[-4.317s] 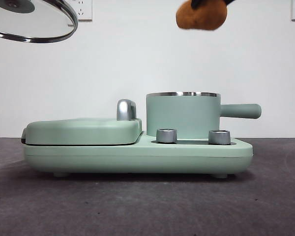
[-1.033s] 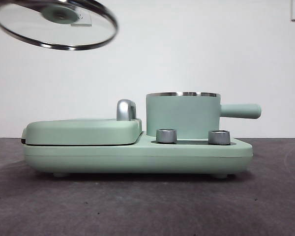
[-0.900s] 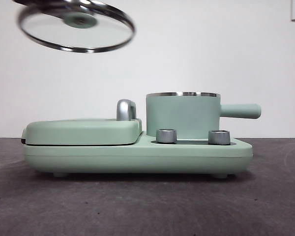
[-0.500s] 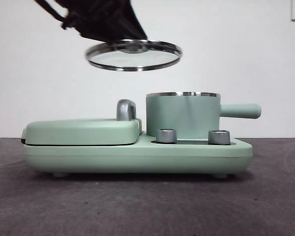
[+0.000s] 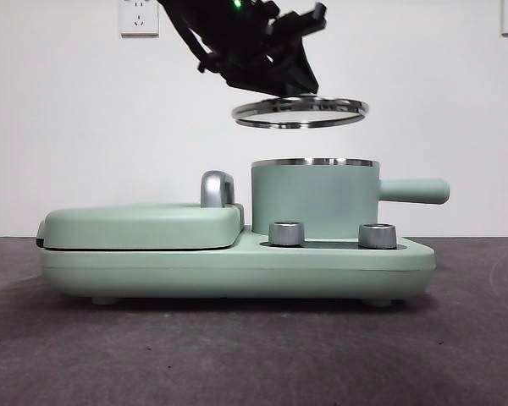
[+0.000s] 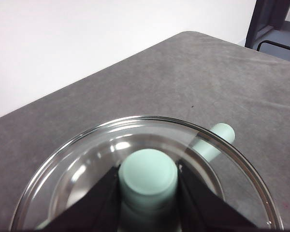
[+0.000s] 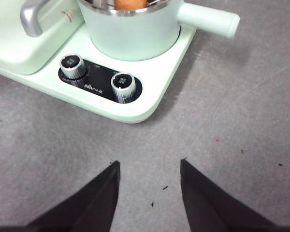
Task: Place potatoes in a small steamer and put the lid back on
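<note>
The mint-green small steamer stands on the right half of the green appliance, its straight handle pointing right. The glass lid hovers level a short way above the steamer's steel rim, slightly left of centre. My left gripper is shut on the lid's mint-green knob, seen in the front view as a dark arm coming down from the top. An orange-brown potato shows inside the steamer in the right wrist view. My right gripper is open and empty over bare table in front of the appliance.
A flat green hinged grill plate with a chrome handle takes the appliance's left half. Two metal dials sit on its front panel. Grey table stretches around the base; a white wall stands behind.
The lid has travelled from the upper left rightward and down, levelling out above the steamer. The potato that hung at the top right 4.7 s ago is gone from the front view.
</note>
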You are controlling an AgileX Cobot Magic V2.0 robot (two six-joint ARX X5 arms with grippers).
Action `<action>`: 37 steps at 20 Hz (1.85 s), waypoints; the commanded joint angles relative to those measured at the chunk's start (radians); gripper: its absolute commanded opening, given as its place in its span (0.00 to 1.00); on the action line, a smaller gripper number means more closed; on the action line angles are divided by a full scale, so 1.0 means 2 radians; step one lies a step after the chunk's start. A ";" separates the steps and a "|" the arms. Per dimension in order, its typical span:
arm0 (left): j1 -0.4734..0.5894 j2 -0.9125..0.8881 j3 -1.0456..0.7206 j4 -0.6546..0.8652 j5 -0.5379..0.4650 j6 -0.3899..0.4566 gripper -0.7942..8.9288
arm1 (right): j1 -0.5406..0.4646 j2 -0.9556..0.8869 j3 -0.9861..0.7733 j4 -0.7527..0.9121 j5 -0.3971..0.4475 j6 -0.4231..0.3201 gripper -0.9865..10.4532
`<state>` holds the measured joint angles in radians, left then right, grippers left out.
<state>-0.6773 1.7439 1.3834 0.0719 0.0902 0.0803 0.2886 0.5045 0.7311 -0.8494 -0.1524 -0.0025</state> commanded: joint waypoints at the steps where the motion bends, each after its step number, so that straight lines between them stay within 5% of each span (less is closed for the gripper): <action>1: -0.005 0.024 0.029 0.014 0.010 0.016 0.10 | 0.002 0.002 0.003 0.003 0.002 0.005 0.25; 37: 0.014 0.109 0.073 0.024 0.047 0.019 0.10 | 0.002 0.002 0.003 -0.010 0.015 0.009 0.25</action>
<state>-0.6434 1.9373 1.4952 0.1013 0.1814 0.1127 0.2886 0.5045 0.7311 -0.8742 -0.1265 0.0048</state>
